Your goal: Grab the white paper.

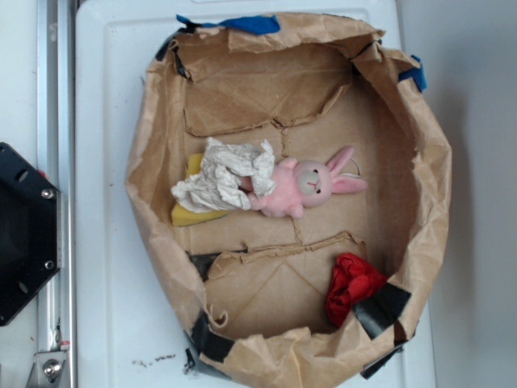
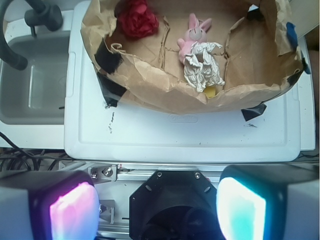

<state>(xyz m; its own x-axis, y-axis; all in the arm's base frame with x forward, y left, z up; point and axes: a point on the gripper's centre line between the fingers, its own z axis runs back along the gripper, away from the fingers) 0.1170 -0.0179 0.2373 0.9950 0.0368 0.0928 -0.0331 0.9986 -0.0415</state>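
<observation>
The white paper (image 1: pixel 224 174) is a crumpled off-white wad lying inside the brown paper bag (image 1: pixel 153 145), partly over a yellow sponge block (image 1: pixel 194 215) and touching the pink plush bunny (image 1: pixel 303 187). It also shows in the wrist view (image 2: pixel 202 67), beside the bunny (image 2: pixel 194 34). My gripper (image 2: pixel 157 207) is seen only in the wrist view: its two pads, one pink-lit (image 2: pixel 72 212) and one cyan-lit (image 2: pixel 241 209), stand wide apart with nothing between them, far back from the bag, above the robot's black base.
A red crumpled cloth (image 1: pixel 351 284) lies in the bag's corner. The bag sits on a white plastic lid (image 2: pixel 175 135). A grey sink (image 2: pixel 35 80) with a black faucet (image 2: pixel 42 15) lies to one side. The black robot base (image 1: pixel 24 230) is at the edge.
</observation>
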